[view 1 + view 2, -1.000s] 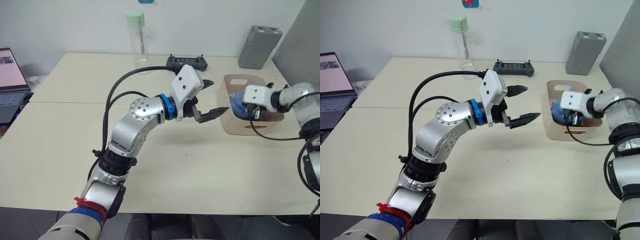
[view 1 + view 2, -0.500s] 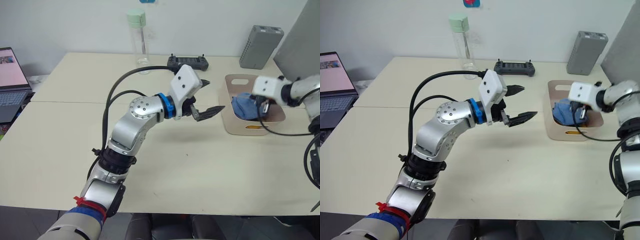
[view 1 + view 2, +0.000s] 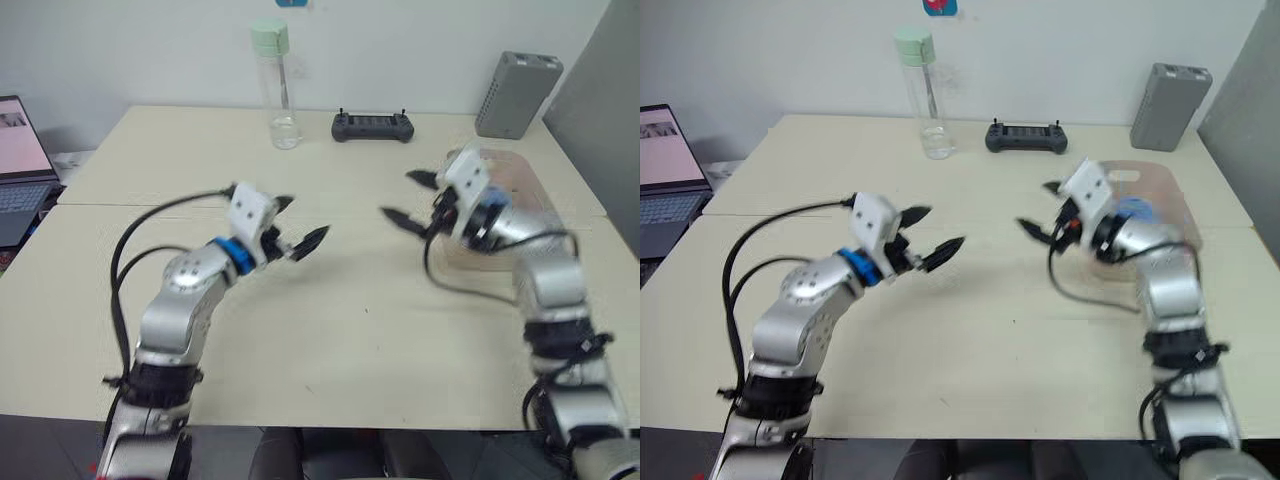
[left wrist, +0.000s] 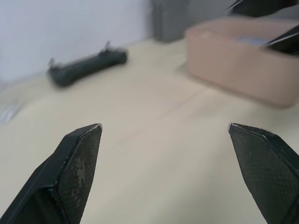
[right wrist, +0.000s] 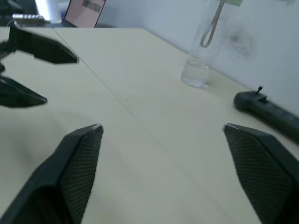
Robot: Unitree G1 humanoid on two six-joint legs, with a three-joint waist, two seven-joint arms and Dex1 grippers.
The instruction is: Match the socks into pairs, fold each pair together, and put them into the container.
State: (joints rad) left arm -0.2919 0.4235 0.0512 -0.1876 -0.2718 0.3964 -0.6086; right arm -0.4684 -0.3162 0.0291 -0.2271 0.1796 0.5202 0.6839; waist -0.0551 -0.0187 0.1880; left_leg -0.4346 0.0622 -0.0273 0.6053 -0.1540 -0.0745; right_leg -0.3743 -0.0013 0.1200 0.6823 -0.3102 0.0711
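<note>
A cream table [image 3: 330, 340] holds the pink container [image 3: 520, 190] at 3 o'clock, something blue inside. Both arms bend inward over the middle, facing each other: left gripper [image 3: 297, 225] just left of centre, right gripper [image 3: 412, 199] beside the container, both with fingers spread, empty.
</note>
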